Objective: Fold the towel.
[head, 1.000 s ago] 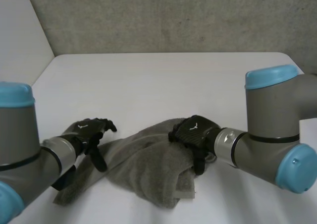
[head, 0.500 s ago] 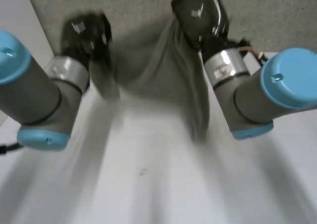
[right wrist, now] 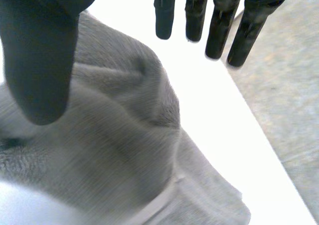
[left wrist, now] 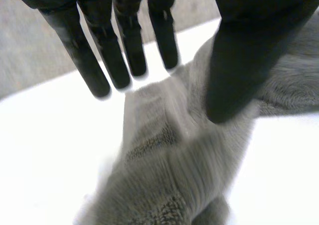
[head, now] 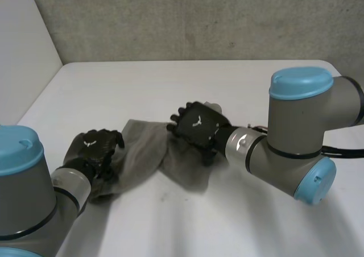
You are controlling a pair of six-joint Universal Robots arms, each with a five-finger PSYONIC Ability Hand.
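Nearest to me, the left hand (head: pixel 94 152) was over the left end of the grey towel (head: pixel 142 146). Its fingers (left wrist: pixel 112 56) were straight and apart from the thumb, pinching nothing. The towel lay crumpled on the white table (head: pixel 170 81). Farther, the right hand (head: pixel 196 123) was over its right part, with fingers (right wrist: pixel 218 26) also straight, holding nothing.

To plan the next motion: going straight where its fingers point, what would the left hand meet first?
Probably the towel, lying just beyond the fingertips of the left hand; depth is unclear.
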